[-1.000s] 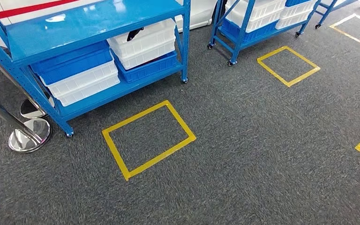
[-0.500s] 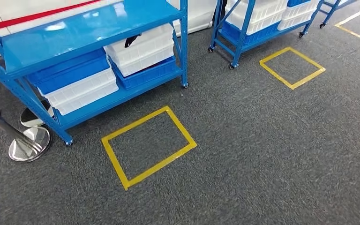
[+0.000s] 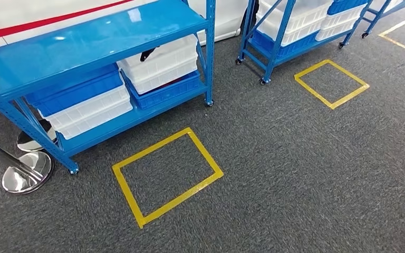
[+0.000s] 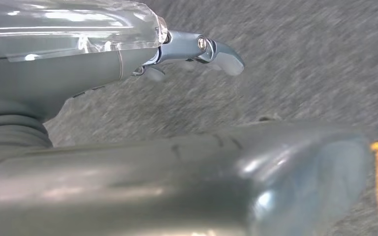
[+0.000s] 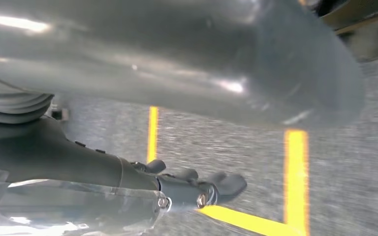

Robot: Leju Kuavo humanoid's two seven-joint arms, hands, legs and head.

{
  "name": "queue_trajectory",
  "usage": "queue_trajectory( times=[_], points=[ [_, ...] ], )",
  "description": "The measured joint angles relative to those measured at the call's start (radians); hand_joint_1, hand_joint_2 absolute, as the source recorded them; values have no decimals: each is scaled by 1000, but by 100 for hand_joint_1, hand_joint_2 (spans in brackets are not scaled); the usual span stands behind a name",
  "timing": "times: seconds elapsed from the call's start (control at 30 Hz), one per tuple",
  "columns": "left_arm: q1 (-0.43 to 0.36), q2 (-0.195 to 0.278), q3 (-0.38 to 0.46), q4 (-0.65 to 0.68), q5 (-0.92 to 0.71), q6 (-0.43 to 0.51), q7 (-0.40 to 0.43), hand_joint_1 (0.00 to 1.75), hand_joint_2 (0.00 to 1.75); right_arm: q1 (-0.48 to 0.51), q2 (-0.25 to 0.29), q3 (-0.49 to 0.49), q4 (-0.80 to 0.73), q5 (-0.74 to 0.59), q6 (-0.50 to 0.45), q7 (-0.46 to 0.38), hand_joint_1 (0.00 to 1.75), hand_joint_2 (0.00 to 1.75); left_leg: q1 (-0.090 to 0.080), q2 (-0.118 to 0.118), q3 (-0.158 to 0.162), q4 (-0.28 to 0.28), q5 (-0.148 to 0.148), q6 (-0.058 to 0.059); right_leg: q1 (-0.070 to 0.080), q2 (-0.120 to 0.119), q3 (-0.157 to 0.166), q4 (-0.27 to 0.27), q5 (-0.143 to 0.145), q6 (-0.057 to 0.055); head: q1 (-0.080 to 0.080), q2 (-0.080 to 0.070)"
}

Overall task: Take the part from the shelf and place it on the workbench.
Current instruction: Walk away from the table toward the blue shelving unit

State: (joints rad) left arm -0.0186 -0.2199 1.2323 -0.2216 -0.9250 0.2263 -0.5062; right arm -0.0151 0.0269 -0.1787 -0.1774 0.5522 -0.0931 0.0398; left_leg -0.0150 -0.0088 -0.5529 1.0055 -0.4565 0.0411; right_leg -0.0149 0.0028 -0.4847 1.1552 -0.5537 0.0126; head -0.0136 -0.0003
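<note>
Hanging empty, fingers apart — left hand, right hand — shelf ahead.

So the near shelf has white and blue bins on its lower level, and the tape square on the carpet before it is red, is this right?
One thing is wrong: the tape square is yellow, not red, as the head view shows. The near shelf does hold white and blue bins on its lower level.

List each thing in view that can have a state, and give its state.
left hand: holds nothing, fingers apart, above the carpet.
right hand: holds nothing, fingers stretched out.
near shelf: top board bare, bins stacked on the bottom board.
white bin: stacked on a blue bin, dark part inside.
</note>
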Motion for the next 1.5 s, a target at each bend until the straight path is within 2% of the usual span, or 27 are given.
queue_trajectory(
  times=[0.1, 0.17, 0.2, 0.23, 0.27, 0.33, 0.37, 0.43, 0.5, 0.57, 0.63, 0.7, 0.73, 0.77, 0.83, 0.87, 0.9, 1.0, 1.07, 1.13, 1.17, 1.2, 1.3, 1.33, 1.4, 1.47, 1.5],
  points=[
    [-3, 3, 0, 0, -2, 0, 3, 0, 0, 2, -2, -2, 0, -5, 2, -6, 0, 0, 2, -2, 39, -5, -34, 6, -5, 0, -127, 135, -73, 11, 1, 0],
    [0, 3, 0, 0, -5, 0, 3, 0, 0, 8, -5, -5, 0, -9, 2, -9, 0, 0, 5, -8, 73, -5, -63, 1, -8, -1, -183, 138, -118, 18, 1, 0],
    [1, 3, 0, 0, -6, 0, 3, 0, 0, 12, -6, -7, 0, -10, 2, -9, 0, 0, 8, -14, 93, -5, -78, -3, -10, -1, -194, 108, -113, 20, 1, 0],
    [2, 3, 0, 1, -6, 0, 3, 0, 0, 17, -8, -9, 0, -8, 3, -10, 0, 0, 11, -19, 113, -5, -95, -9, -12, 3, -197, 58, -75, 24, 1, 0],
    [4, 3, 0, 1, -6, -1, 3, 0, 0, 26, -9, -10, 3, -3, 5, -11, 0, 0, 14, -24, 131, -5, -113, -15, -15, 12, -199, 9, -2, 30, 1, 0],
    [0, 4, 0, 1, -3, -1, 3, 0, 0, 33, -10, -10, 7, 15, 11, -14, 0, 0, 17, -33, 152, -8, -141, -28, -15, 29, -199, -57, 111, 25, 1, 0],
    [-3, 4, -1, 1, -1, 0, 3, 0, 0, 33, -11, -9, 9, 23, 15, -15, 0, 0, 17, -36, 159, -13, -146, -34, -13, 32, -197, -67, 134, 14, 1, 0],
    [-9, 4, -1, 1, 2, 2, 3, 0, 0, 26, -13, -8, 8, 34, 19, -15, 0, 0, 18, -40, 162, -11, -134, -46, -9, 22, -178, -82, 114, -12, 1, 0],
    [-9, 4, -1, 1, 5, 6, 4, 0, 0, 28, -13, -5, 8, 43, 21, -14, 0, 0, 19, -27, 124, 73, -95, -53, -9, 8, -136, -105, 94, -27, 1, 0],
    [-8, 4, -1, 2, 9, 10, 4, 0, 0, 30, -15, -1, 8, 53, 25, -13, 0, 0, 18, -8, 32, 210, -92, -58, -8, -7, -83, -130, 70, -35, 0, 0],
    [-6, 4, -1, 2, 12, 11, 5, 0, 0, 29, -17, 4, 8, 62, 29, -13, 0, 0, 18, -2, -58, 285, -165, -58, -3, -20, -30, -150, 46, -37, -1, 0],
    [-1, 4, 0, 2, 17, 12, 5, 0, 0, 25, -18, 8, 8, 69, 33, -13, 0, 0, 15, 2, -110, 264, -229, -50, 2, -33, 28, -162, 17, -38, 0, 0],
    [0, 4, 0, 2, 20, 13, 5, 0, 0, 23, -19, 9, 8, 72, 34, -13, 0, 0, 11, 6, -124, 227, -214, -40, 4, -41, 56, -166, 0, -37, 0, 0],
    [2, 5, 1, 2, 23, 14, 4, 0, 0, 23, -19, 10, 9, 75, 35, -13, 0, 0, 3, 19, -134, 176, -155, -26, 6, -49, 82, -169, -18, -37, 0, 0],
    [3, 6, 3, 2, 28, 16, 2, 0, 0, 21, -18, 13, 10, 77, 36, -13, 0, 0, -17, 50, -152, 86, 13, -2, 13, -63, 122, -166, -60, -33, -1, 0],
    [2, 7, 3, 2, 29, 17, 1, 0, 0, 18, -18, 14, 10, 78, 36, -12, 0, 0, -24, 60, -155, 66, 72, 4, 16, -68, 137, -166, -80, -30, -1, 0],
    [-1, 7, 3, 2, 31, 18, -1, 0, 0, 12, -18, 16, 10, 78, 36, -12, 0, 0, -27, 58, -158, 63, 93, 4, 20, -74, 151, -166, -97, -26, -2, 0],
    [-16, 5, 4, 2, 35, 23, -4, 0, 0, -5, -22, 19, 3, 80, 35, -12, 0, 0, -18, 26, -139, 60, 82, 10, 19, -71, 177, -160, -135, -11, -1, 0],
    [-23, 4, 4, 2, 35, 25, -5, 0, 0, -9, -24, 22, 2, 81, 34, -13, 0, 0, -14, 5, -123, 47, 74, 18, 14, -32, 126, -63, -180, -2, 0, 0],
    [-23, 3, 4, 2, 35, 26, -5, 0, 0, -7, -26, 24, 2, 82, 35, -13, 0, 0, -12, -19, -110, 43, 62, 22, 9, -11, 24, 80, -217, 4, 0, 0],
    [-21, 2, 4, 3, 35, 25, -5, 0, 0, -5, -27, 25, 2, 83, 35, -12, 0, 0, -10, -33, -103, 43, 56, 21, 7, -9, -19, 121, -209, 6, 0, 0],
    [-19, 2, 4, 3, 35, 25, -5, 0, 0, -2, -28, 26, 2, 84, 35, -12, 0, 0, -9, -48, -94, 43, 49, 20, 5, -7, -46, 124, -176, 8, 0, 0],
    [-13, 0, 4, 5, 35, 25, -5, 0, 0, 11, -30, 27, 4, 86, 35, -12, 0, 0, -7, -90, -69, 45, 32, 8, -2, 38, -56, -23, -18, 12, 0, 0],
    [-13, 0, 4, 5, 34, 24, -4, 0, 0, 15, -30, 27, 6, 87, 35, -12, 0, 0, -6, -101, -67, 46, 29, 2, -4, 60, -53, -66, 10, 11, 0, 0],
    [-12, 0, 4, 5, 33, 23, -4, 0, 0, 15, -31, 28, 8, 88, 35, -12, 0, 0, -6, -123, -69, 45, 29, -9, -2, 78, -49, -96, 20, 4, 0, 0],
    [-9, 1, 4, 5, 33, 22, -4, 0, 0, 9, -30, 28, 8, 89, 36, -12, 0, 0, -6, -133, -71, 42, 30, -20, -4, 56, -42, -109, 23, -9, 0, 0],
    [-7, 1, 4, 6, 32, 22, -4, 0, 0, 8, -30, 28, 8, 89, 37, -12, 0, 0, -8, -116, -75, 53, 21, -26, -7, 43, -38, -115, 26, -16, -1, 0]
  ],
)
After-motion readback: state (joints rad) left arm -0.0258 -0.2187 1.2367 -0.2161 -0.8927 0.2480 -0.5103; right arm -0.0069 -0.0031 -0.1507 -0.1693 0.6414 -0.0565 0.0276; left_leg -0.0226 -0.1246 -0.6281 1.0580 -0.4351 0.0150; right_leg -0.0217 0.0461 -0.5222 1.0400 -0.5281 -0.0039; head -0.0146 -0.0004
